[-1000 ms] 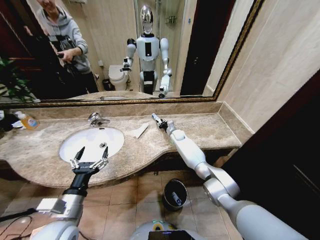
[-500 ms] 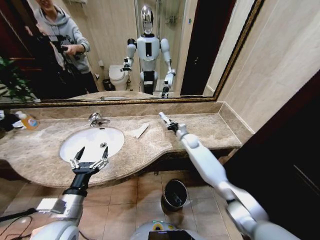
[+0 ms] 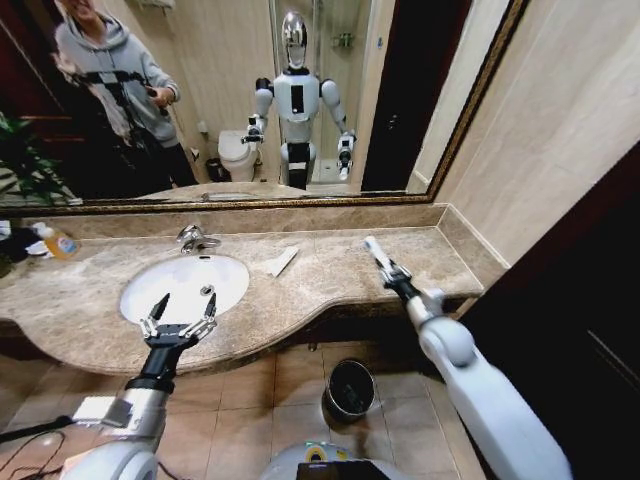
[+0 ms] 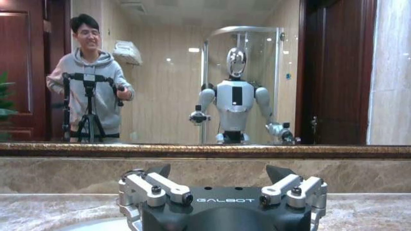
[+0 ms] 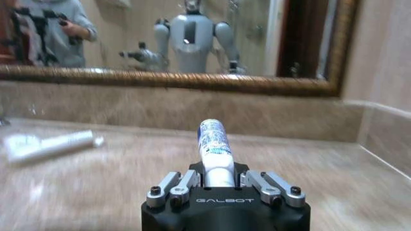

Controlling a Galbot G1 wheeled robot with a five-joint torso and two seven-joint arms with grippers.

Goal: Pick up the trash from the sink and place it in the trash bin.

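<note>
Our right gripper (image 5: 217, 185) is clamped on a white tube (image 5: 214, 144) above the marble counter's right end — not yet over the trash bin (image 3: 350, 388) on the floor below — while a white squeeze tube waits beside the sink (image 3: 150, 295), over whose near rim our left gripper (image 3: 178, 318) hovers spread wide and empty.
</note>
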